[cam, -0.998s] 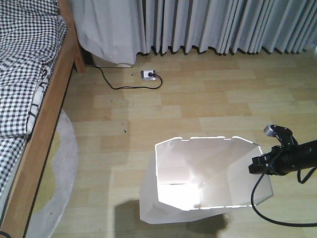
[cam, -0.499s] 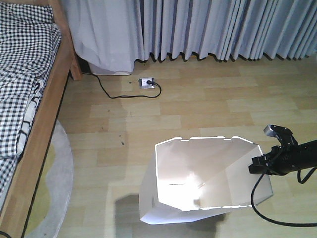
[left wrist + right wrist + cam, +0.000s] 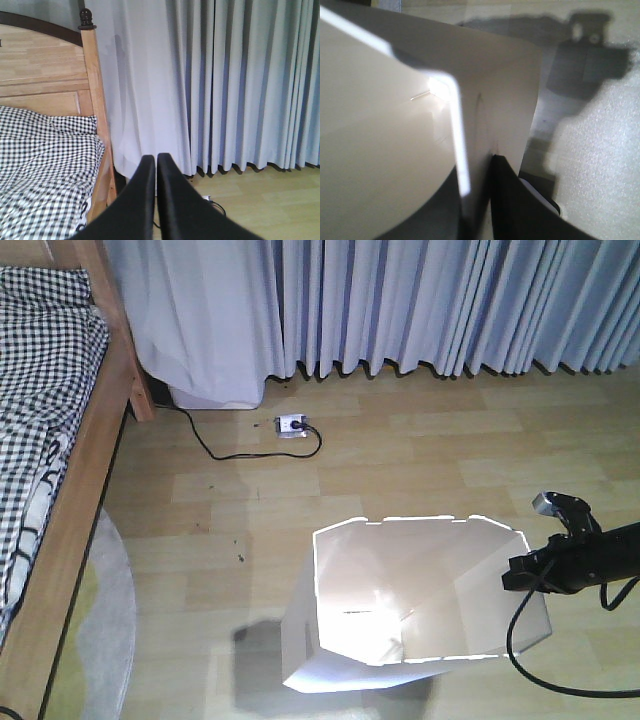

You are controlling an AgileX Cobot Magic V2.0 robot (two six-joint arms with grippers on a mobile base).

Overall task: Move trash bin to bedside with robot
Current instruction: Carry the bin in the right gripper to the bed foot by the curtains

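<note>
The right claw (image 3: 520, 575) is pinched on the right rim of the bin (image 3: 390, 590), one finger inside the wall and one outside. The bin is at near centre. The bed (image 3: 70, 530) lies well to its left, across bare floor (image 3: 200, 520). The left claw (image 3: 156, 175) is closed and empty.

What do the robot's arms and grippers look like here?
The right arm is thin and matt black, ending in a small black right gripper. A small grey block sits on top of it, and a loose black cable loops beneath. The left gripper shows two plain black fingers that taper to narrow tips, with no markings.
</note>
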